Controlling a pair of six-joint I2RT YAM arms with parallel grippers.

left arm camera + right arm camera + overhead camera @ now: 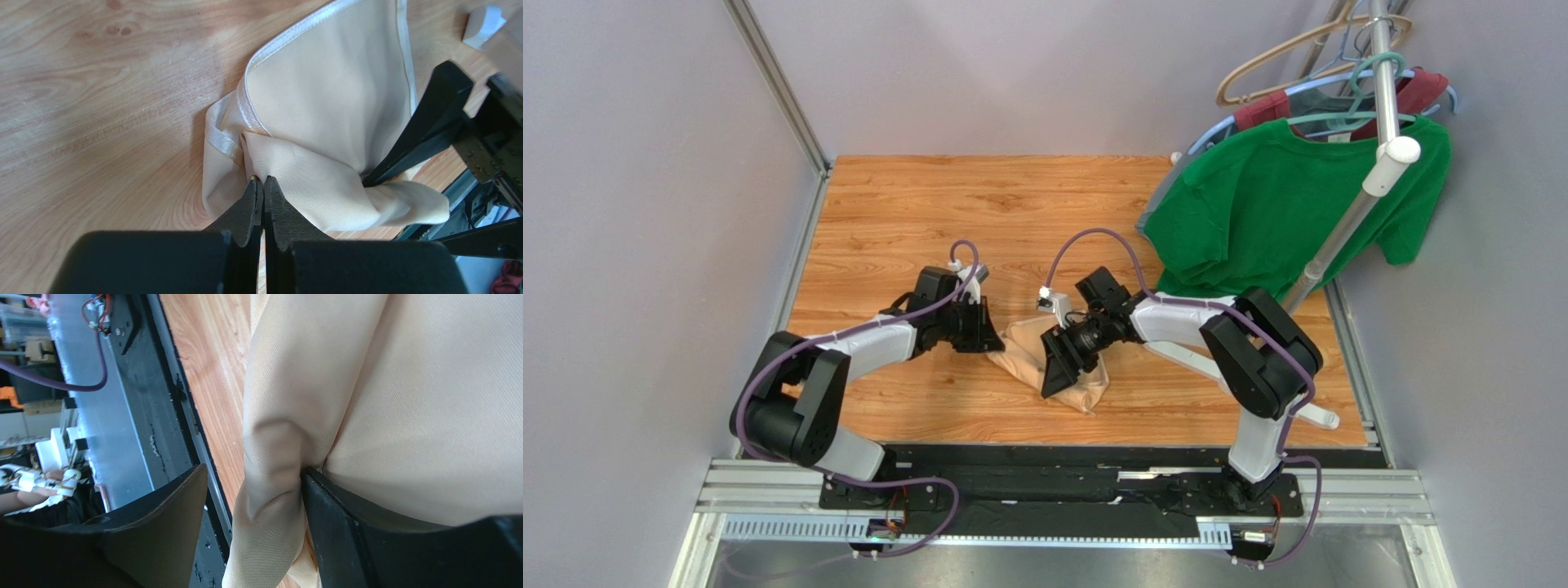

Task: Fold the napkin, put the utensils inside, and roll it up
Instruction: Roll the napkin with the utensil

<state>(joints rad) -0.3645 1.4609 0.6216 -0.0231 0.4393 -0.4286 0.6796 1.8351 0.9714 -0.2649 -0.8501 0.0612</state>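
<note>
The peach-tan napkin (1085,385) lies bunched on the wooden table between my two grippers. My left gripper (992,336) is at its left edge. In the left wrist view the left gripper (263,180) is shut, with a fold of the napkin (325,92) pinched at the tips. My right gripper (1058,365) is over the napkin's middle, tilted down. In the right wrist view the right gripper (253,471) is open, with a fold of the napkin (399,386) between the fingers. The spoon is not in view.
A rack with a green T-shirt (1284,208) and hangers stands at the back right. Its white legs (1192,359) run along the table under my right arm. The black front rail (1087,459) is close in front of the napkin. Grey walls close in both sides.
</note>
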